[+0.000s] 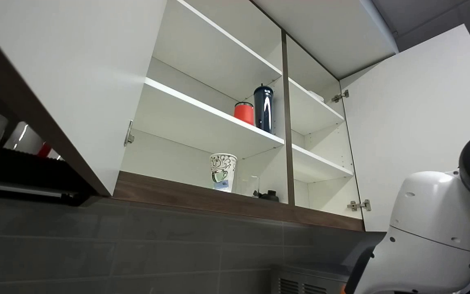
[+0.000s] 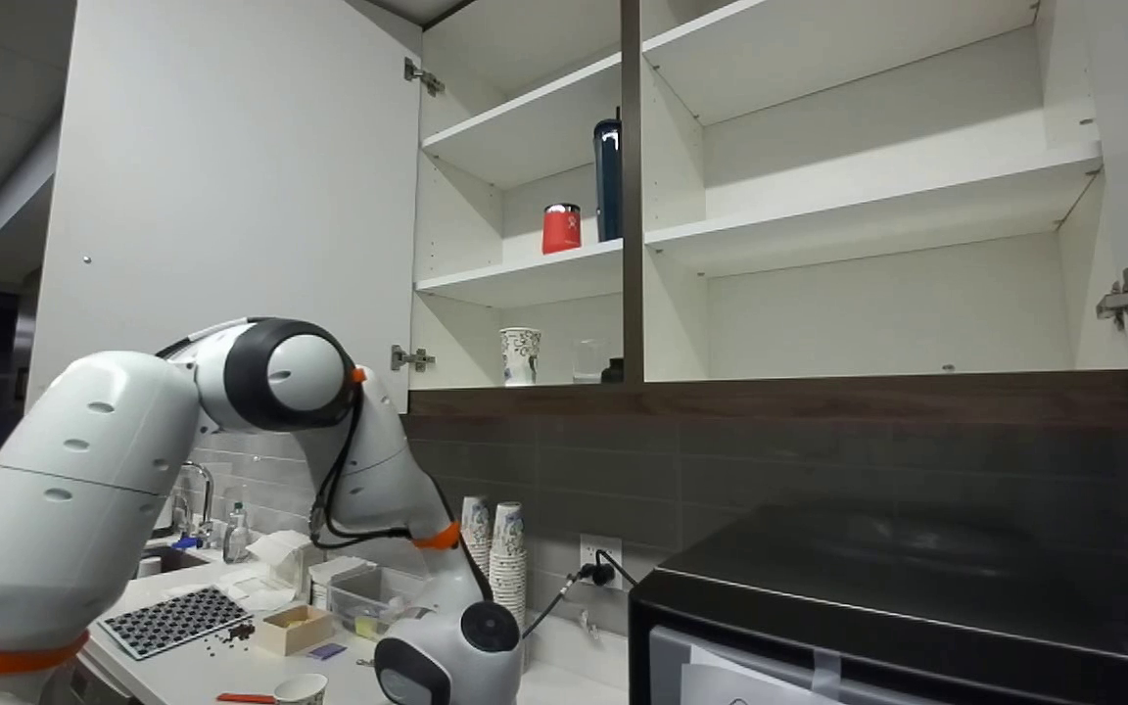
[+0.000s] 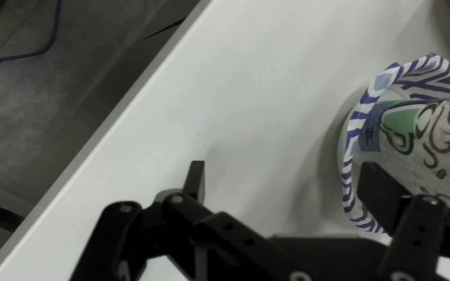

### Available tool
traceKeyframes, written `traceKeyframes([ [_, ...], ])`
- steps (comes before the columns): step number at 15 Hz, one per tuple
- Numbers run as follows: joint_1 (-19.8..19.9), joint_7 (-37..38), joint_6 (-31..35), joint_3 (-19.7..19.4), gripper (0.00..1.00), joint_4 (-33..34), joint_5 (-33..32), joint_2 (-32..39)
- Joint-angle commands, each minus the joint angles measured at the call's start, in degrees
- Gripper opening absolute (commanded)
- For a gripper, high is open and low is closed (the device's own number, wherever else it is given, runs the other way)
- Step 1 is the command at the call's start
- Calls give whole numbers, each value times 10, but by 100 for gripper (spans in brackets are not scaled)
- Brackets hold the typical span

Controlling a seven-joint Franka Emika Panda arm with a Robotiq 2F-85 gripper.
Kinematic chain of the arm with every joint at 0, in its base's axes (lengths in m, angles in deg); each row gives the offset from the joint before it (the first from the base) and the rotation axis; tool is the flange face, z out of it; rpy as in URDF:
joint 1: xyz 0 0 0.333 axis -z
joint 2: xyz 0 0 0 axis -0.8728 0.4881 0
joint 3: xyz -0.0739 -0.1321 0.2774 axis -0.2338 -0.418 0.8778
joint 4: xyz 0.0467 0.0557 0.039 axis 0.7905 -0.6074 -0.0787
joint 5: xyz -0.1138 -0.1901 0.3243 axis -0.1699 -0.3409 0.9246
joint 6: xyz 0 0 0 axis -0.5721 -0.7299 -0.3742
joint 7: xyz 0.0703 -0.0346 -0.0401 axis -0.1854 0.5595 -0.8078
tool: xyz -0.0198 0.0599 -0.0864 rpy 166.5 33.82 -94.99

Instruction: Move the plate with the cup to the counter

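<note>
The plate (image 3: 433, 80) is white with a blue-purple zigzag rim and lies on the white counter (image 3: 248, 97) at the right of the wrist view. The cup (image 3: 440, 144), white with brown swirls and a green cup picture, stands in it, partly cut off. My gripper (image 3: 283, 171) is open and empty. Its right finger is over the plate's near rim, in front of the cup; contact cannot be told. Its left finger is over bare counter. In both exterior views the gripper is out of frame. A white cup (image 2: 300, 688) shows at an exterior view's bottom edge; I cannot tell whether it is the same.
The counter's edge runs diagonally at the wrist view's left, with a cable (image 3: 29, 54) beyond. The open cabinet holds a similar patterned cup (image 1: 223, 173), a red cup (image 1: 244, 113) and a dark tumbler (image 1: 263, 108). Stacked cups (image 2: 508, 558) and a black appliance (image 2: 887, 578) stand near the arm.
</note>
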Motion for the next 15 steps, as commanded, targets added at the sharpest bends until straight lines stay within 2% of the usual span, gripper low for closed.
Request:
traceKeyframes([
  [1, -14, 44, -4, -14, 100, -70, -81, -93],
  [3, -16, 70, -5, -14, 100, -93, -126, -134],
  [4, 11, 91, -3, 15, 100, -104, -157, -156],
  [9, 16, 204, -15, 45, 100, -131, -288, -241],
  [15, 18, 345, -8, 89, 100, -127, -430, -300],
])
